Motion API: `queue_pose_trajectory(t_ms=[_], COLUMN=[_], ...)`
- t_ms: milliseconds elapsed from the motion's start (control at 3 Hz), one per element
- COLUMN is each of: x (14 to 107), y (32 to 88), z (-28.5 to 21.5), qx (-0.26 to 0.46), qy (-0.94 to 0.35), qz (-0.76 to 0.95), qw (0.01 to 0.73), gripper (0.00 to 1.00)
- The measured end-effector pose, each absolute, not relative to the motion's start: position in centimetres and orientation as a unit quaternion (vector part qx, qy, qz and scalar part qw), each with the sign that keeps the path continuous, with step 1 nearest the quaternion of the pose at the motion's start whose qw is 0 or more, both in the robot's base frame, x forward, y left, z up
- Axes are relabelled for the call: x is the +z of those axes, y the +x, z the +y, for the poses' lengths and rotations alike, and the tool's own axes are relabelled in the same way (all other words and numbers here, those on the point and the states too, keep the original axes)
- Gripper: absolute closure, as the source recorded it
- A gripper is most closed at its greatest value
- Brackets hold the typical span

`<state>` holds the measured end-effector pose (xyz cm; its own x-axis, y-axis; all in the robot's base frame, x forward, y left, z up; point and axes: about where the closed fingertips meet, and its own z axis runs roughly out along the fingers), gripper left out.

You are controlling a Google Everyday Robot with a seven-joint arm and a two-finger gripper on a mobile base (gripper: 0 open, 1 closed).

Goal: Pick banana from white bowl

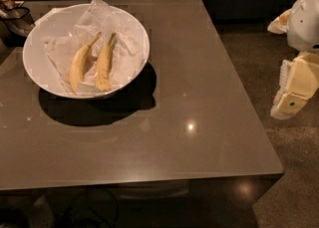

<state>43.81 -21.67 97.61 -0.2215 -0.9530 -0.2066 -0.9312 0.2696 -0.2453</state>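
Inside the wide glossy white bowl (pixel 34 57) two yellow bananas (pixel 78 65) lie ungrasped; the cream gripper (pixel 295 90), fully open, hangs well apart at right.

I have the white bowl (pixel 34 43) sitting on the far left part of the table (pixel 199 122). Paper (pixel 124 43) lies in it, and on the paper are the left banana (pixel 79 65) and the right banana (pixel 103 65), side by side. What I take to be the gripper (pixel 294 97) hangs off to the right, past the table's edge, well apart from the bowl.
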Motion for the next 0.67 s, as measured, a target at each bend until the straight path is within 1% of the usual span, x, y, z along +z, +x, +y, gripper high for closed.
queue_pose_trajectory(t_ms=[333, 667], x=[97.61, 97.55], y=[43.81, 44.28], z=[-21.67, -20.79], qx=[-0.034, -0.026], qy=[-0.603, -0.602], qz=[0.781, 0.785], qw=[0.159, 0.143], gripper=[0.00, 0.00])
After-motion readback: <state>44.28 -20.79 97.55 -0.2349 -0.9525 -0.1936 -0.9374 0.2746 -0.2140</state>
